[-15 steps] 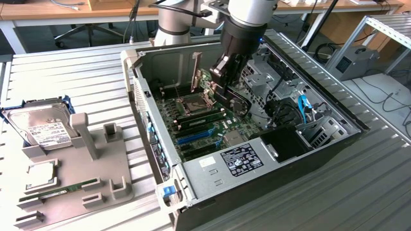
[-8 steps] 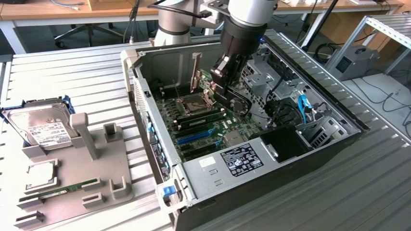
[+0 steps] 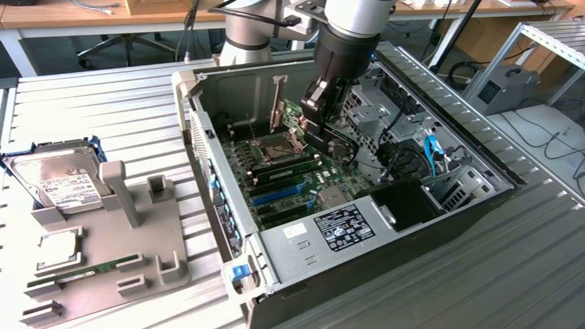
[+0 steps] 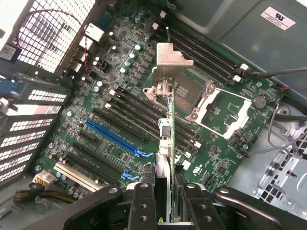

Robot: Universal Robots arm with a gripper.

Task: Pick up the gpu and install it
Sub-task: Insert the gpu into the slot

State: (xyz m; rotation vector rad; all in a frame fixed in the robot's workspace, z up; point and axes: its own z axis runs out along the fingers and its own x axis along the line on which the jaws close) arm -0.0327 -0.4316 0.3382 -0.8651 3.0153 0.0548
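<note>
Gpu (image 4: 166, 129) hangs in the air inside the open case (image 3: 196, 137), above the cpu socket (image 4: 192, 93) and clear of the motherboard (image 4: 230, 158). From the wrist it shows edge-on: a thin board running away from the gripper (image 4: 168, 191), with the silver bracket (image 4: 170, 60) at the far end, nearest the socket. The gripper has it. The fingers (image 4: 144, 201) are partway closed, one on each side of the card's near end, clamped on it. In the exterior view the arm (image 3: 343, 48) reaches down into the case just beside the socket, on the exterior view's right of it.

Step, by the look of it: the pick is done and the install is at the align stage. No slot contact shows.

The black slots (image 4: 129, 108) lie just beside the socket, with the blue slot (image 4: 112, 136) beyond them. Cannot tell which slot the card lines up with.

Judgement on what seating calls for: the connector edge parallel to one slot and directly over it, and the bracket turned toward the rear wall (image 4: 29, 120) instead of pointing at the socket. After that, a straight press with no skew. The socket lid looks open, so a dipping bracket is a risk there.

The hard drive (image 3: 59, 181) sits outside the case, well apart from the socket, and is not involved.
</note>
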